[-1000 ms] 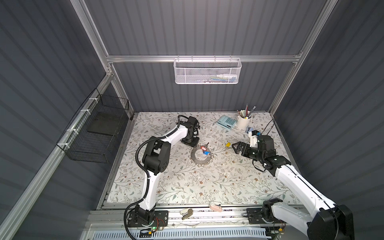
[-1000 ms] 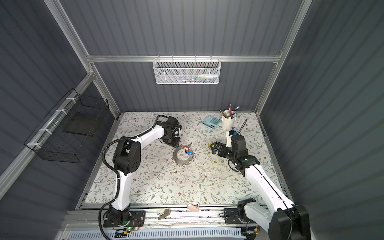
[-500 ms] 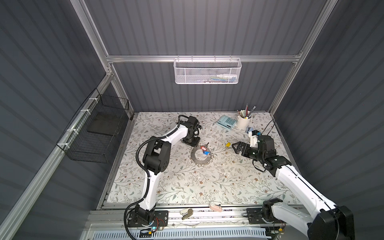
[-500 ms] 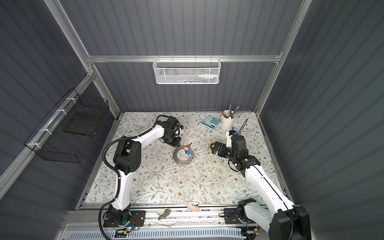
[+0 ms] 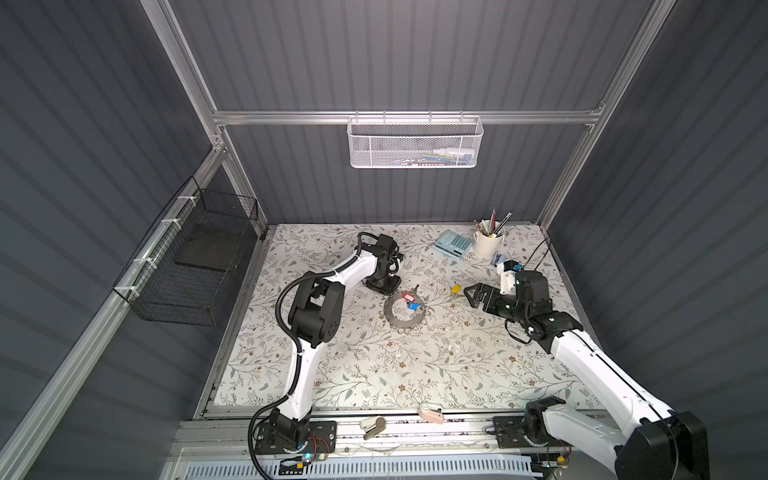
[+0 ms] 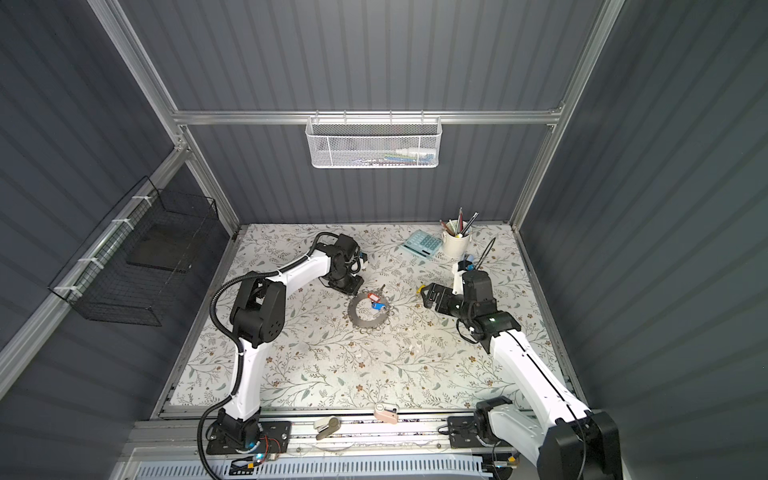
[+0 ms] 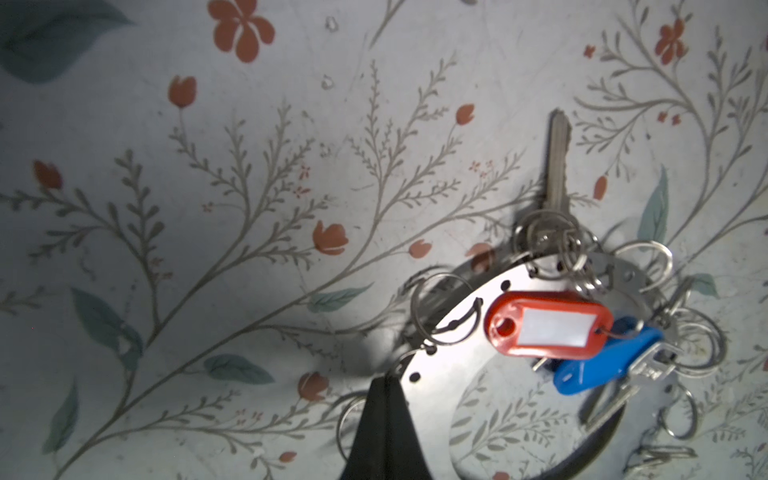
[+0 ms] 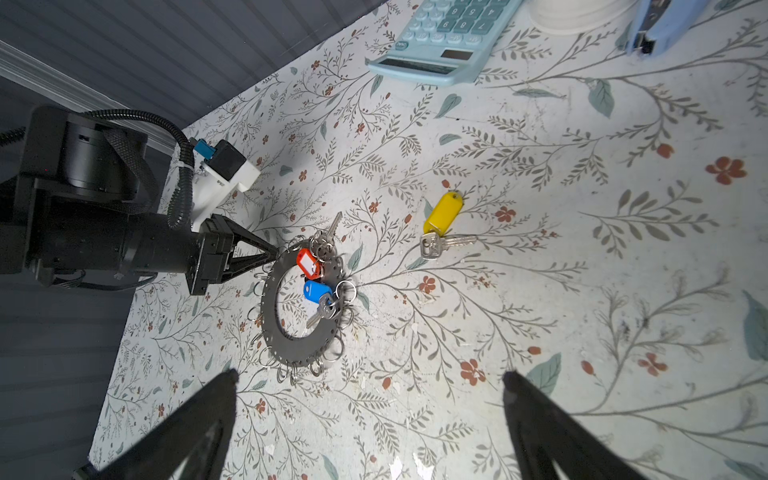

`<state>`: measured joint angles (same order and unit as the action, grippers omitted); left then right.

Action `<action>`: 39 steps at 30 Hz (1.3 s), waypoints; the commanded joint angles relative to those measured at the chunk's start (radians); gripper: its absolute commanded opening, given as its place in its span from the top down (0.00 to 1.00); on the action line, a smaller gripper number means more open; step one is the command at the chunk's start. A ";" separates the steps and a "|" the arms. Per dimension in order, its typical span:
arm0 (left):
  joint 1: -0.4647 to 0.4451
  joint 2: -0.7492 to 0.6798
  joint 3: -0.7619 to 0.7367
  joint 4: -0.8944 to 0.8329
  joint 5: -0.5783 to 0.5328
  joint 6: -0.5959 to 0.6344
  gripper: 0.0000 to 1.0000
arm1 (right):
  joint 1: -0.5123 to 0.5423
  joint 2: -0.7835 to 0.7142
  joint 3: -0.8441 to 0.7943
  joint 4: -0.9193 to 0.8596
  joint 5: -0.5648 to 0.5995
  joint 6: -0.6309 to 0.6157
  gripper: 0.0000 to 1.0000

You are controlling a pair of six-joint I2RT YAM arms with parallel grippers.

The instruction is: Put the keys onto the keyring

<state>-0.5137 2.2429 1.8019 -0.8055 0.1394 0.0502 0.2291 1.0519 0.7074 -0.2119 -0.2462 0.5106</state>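
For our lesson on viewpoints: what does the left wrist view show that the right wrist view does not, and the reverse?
Only left wrist: close up, the small holes in the keyring. Only right wrist: the yellow-tagged key lying apart from the ring, the calculator, and the open right gripper. Both: the keyring, the red tag, the blue tag, and the shut left gripper at the ring's rim.

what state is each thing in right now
keyring, lying flat on the table
red-tag key, on the keyring, it seems
blue-tag key, on the keyring, it seems
yellow-tag key, loose on the table, off the keyring
left gripper, jaws shut at the keyring's rim
right gripper, jaws open, holding nothing
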 commanded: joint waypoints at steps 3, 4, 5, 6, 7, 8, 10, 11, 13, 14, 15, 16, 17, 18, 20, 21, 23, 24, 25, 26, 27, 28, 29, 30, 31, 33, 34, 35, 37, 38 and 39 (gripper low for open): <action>0.003 -0.032 -0.003 -0.019 0.007 -0.021 1.00 | 0.006 -0.010 0.003 -0.016 0.007 -0.012 0.01; 0.003 -0.044 -0.012 -0.014 0.012 -0.024 1.00 | 0.006 -0.008 0.004 -0.015 0.010 -0.012 0.01; 0.003 -0.058 -0.020 -0.011 0.015 -0.033 1.00 | 0.005 -0.005 0.007 -0.014 0.009 -0.013 0.01; 0.002 -0.073 -0.023 -0.013 0.015 -0.043 1.00 | 0.005 -0.001 0.009 -0.013 0.010 -0.013 0.01; 0.000 -0.087 -0.024 -0.016 0.014 -0.048 1.00 | 0.006 0.003 0.011 -0.011 0.009 -0.011 0.01; -0.004 -0.108 -0.029 -0.017 0.010 -0.051 1.00 | 0.005 0.005 0.014 -0.008 0.010 -0.011 0.01; -0.014 -0.153 -0.044 -0.011 0.004 -0.056 1.00 | 0.006 0.012 0.016 0.003 0.012 -0.008 0.01; -0.021 -0.173 -0.048 -0.012 0.002 -0.058 1.00 | 0.006 0.016 0.016 0.008 0.012 -0.006 0.01; -0.038 -0.215 -0.052 -0.017 -0.009 -0.054 1.00 | 0.006 0.027 0.017 0.024 0.008 -0.001 0.01; -0.049 -0.231 -0.049 -0.023 -0.014 -0.050 1.00 | 0.006 0.035 0.019 0.033 0.006 0.005 0.01; -0.060 -0.242 -0.046 -0.029 -0.020 -0.046 1.00 | 0.006 0.040 0.020 0.043 0.002 0.009 0.01; -0.073 -0.253 -0.039 -0.037 -0.030 -0.040 1.00 | 0.006 0.046 0.023 0.052 -0.001 0.015 0.01; -0.087 -0.259 -0.025 -0.055 -0.043 -0.031 1.00 | 0.006 0.055 0.027 0.061 -0.006 0.021 0.01; -0.102 -0.267 -0.011 -0.066 -0.061 -0.024 1.00 | 0.006 0.060 0.032 0.070 -0.011 0.025 0.01; -0.139 -0.272 0.023 -0.099 -0.111 -0.003 1.00 | 0.006 0.060 0.038 0.088 -0.018 0.032 0.01; -0.161 -0.275 0.047 -0.116 -0.134 0.012 1.00 | 0.006 0.060 0.042 0.095 -0.019 0.034 0.01; -0.193 -0.287 0.069 -0.123 -0.161 0.026 1.00 | 0.005 0.089 0.048 0.104 -0.022 0.036 0.01; -0.200 -0.293 0.067 -0.115 -0.169 0.027 1.00 | 0.006 0.092 0.049 0.110 -0.025 0.036 0.01; -0.201 -0.298 0.063 -0.107 -0.172 0.022 1.00 | 0.006 0.093 0.050 0.112 -0.025 0.036 0.01; -0.201 -0.301 0.051 -0.099 -0.181 0.015 1.00 | 0.006 0.098 0.050 0.114 -0.027 0.037 0.01; -0.201 -0.301 0.040 -0.095 -0.188 0.012 1.00 | 0.006 0.101 0.052 0.112 -0.027 0.036 0.01; -0.200 -0.300 0.028 -0.094 -0.192 0.005 1.00 | 0.006 0.103 0.052 0.112 -0.028 0.036 0.01; -0.194 -0.304 0.012 -0.091 -0.195 -0.002 1.00 | 0.005 0.103 0.052 0.113 -0.032 0.038 0.01; -0.177 -0.315 -0.019 -0.064 -0.175 -0.016 1.00 | 0.005 0.103 0.052 0.112 -0.036 0.037 0.01; -0.157 -0.324 -0.046 -0.038 -0.149 -0.033 1.00 | 0.006 0.102 0.052 0.112 -0.037 0.036 0.01; -0.111 -0.334 -0.087 0.001 -0.087 -0.071 0.79 | 0.006 0.104 0.051 0.112 -0.039 0.033 0.01; -0.098 -0.333 -0.100 0.014 -0.068 -0.085 0.75 | 0.006 0.106 0.050 0.113 -0.040 0.032 0.01; -0.090 -0.326 -0.104 0.017 -0.066 -0.099 0.73 | 0.006 0.111 0.052 0.111 -0.043 0.032 0.01; -0.085 -0.297 -0.096 0.008 -0.096 -0.135 0.69 | 0.006 0.117 0.053 0.112 -0.053 0.036 0.01; -0.079 -0.272 -0.086 -0.008 -0.094 -0.152 0.63 | 0.006 0.123 0.052 0.116 -0.059 0.041 0.01; -0.072 -0.249 -0.075 -0.024 -0.083 -0.162 0.59 | 0.005 0.127 0.051 0.123 -0.063 0.045 0.01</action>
<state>-0.5846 1.9503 1.7073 -0.8143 0.0257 -0.0502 0.2298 1.1606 0.7372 -0.1120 -0.2855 0.5426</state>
